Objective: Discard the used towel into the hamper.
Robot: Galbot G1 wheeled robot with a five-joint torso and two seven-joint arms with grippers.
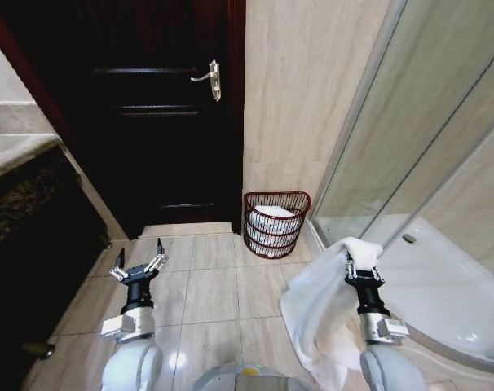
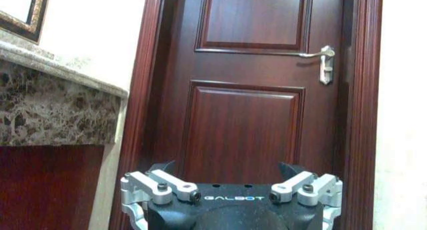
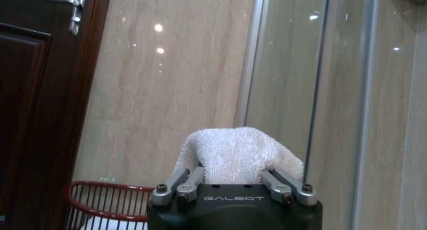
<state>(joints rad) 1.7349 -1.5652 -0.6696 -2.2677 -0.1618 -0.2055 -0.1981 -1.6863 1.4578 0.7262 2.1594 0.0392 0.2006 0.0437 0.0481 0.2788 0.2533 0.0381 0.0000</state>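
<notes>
While clamped on the white terry towel (image 1: 324, 305), right gripper (image 1: 363, 271) holds it bunched above the fingers, the rest draping below toward the tile floor (image 1: 214, 293). "GALBOT" is printed on the gripper body. Hamper (image 1: 275, 221), dark red open wire, sits ahead and leftward against the wall, white cloth inside. Left gripper (image 1: 138, 268) spread open, holding nothing.

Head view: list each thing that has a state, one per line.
Door: closed.
Hamper: upright on the floor by the wall, something white already inside.
Towel: gripped at its top, hanging toward the floor.
Right gripper: shut on the towel.
Left gripper: open, holding nothing.
</notes>
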